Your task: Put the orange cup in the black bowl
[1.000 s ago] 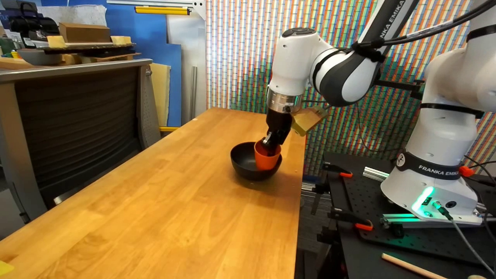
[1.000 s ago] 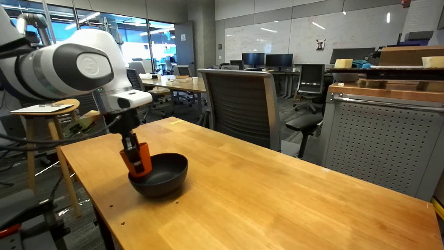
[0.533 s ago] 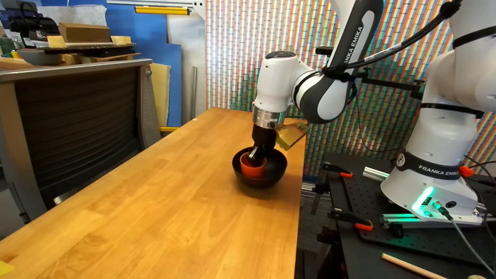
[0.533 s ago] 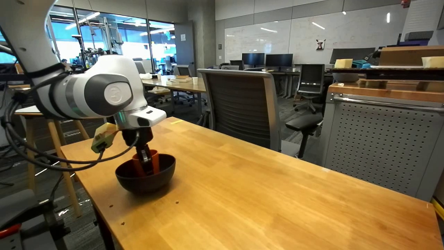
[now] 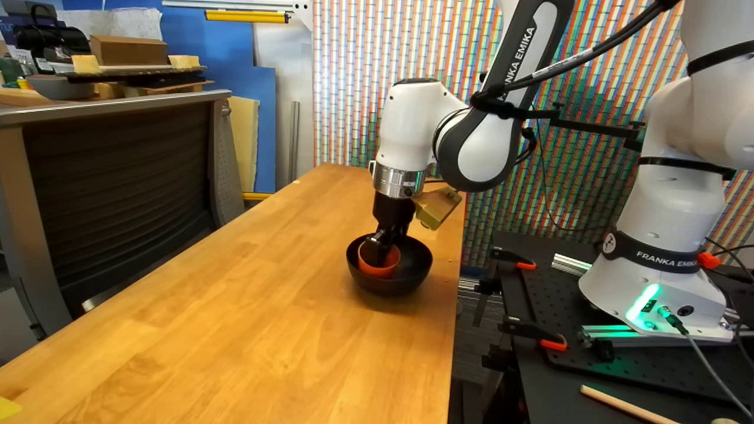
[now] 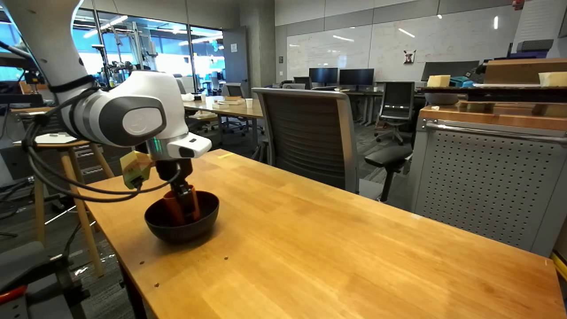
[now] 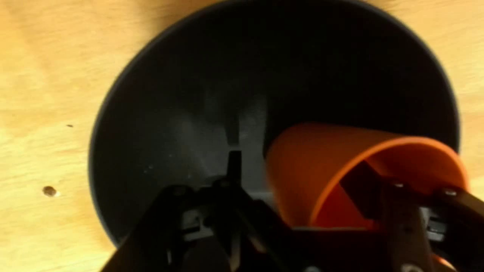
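Observation:
The orange cup (image 5: 377, 271) stands inside the black bowl (image 5: 392, 287), off toward one side of it; both exterior views show this. Seen from the wrist, the cup (image 7: 302, 162) leans mouth-first toward the lower right of the bowl (image 7: 151, 124); whether its base sits flat I cannot tell. My gripper (image 7: 297, 170) is down in the bowl with its jaws apart. One of its fingers (image 7: 363, 187) reaches inside the cup, while the opposite one stands outside, with a gap to the cup wall. In an exterior view the cup (image 6: 173, 207) is partly hidden by the fingers.
The bowl rests on a wooden table (image 5: 283, 306), near the edge on the robot's side. A chair (image 6: 305, 137) stands along the far edge. A cable loop (image 6: 88, 195) hangs from the wrist.
My gripper and the cup have come down from above the bowl's side to deep inside it. The bowl has slid a little on the table. The jaws now stand apart.

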Controlling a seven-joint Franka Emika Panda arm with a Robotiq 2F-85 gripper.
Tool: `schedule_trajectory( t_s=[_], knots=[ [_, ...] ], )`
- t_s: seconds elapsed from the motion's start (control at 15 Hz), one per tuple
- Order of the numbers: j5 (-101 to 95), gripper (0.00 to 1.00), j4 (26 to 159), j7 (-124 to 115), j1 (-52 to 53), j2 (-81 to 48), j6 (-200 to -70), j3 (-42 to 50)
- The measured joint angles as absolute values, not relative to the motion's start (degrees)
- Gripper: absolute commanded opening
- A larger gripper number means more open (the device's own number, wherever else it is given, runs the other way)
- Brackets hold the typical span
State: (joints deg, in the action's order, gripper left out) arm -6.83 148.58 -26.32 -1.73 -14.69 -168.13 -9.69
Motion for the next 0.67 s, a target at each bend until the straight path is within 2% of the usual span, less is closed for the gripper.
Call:
schedule_trajectory(
  t_s=[0.67],
  knots=[
    [-3.0, 1.00, 148.6, -16.9, 8.2, 8.9, -149.3, -10.2]
  ],
)
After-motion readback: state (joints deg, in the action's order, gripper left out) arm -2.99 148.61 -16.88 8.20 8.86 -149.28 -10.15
